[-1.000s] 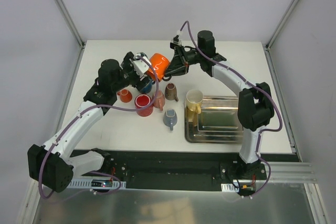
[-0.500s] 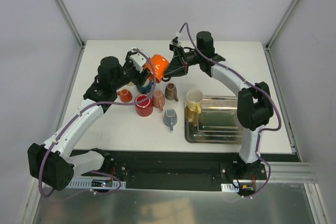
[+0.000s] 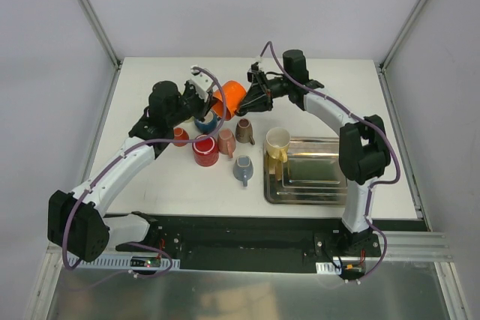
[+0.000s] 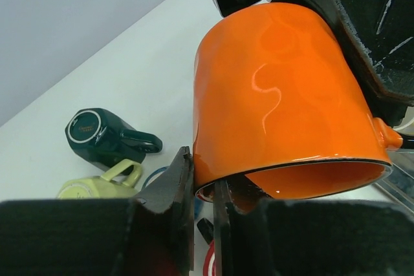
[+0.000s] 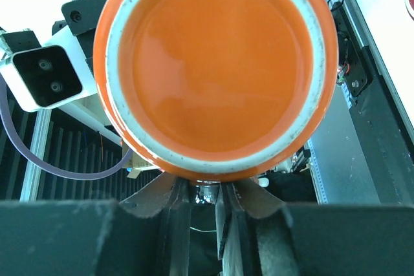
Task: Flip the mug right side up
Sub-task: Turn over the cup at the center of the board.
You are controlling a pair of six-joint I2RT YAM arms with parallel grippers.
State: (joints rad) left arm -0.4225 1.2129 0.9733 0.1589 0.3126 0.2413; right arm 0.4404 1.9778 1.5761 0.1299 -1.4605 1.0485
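Table (image 3: 150, 177): matt white top.
Red mug (image 3: 205, 149): glazed, mouth down, at 7 o'clock from the held piece.
Orange mug (image 3: 232, 97): glossy ceramic cylinder, held aloft at the table's 12 o'clock. Long axis tilted, mouth toward 8 o'clock, base toward 2.
Left gripper (image 4: 202, 189): arm stretched forward, jaws pinched on the rim wall.
Right gripper (image 5: 202, 192): arm arched over, jaws nipped narrow on the mug's handle side.

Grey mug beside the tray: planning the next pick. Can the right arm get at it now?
Probably not yet: the right gripper is shut on the orange mug, which the left gripper also pinches. The grey mug itself sits uncovered.
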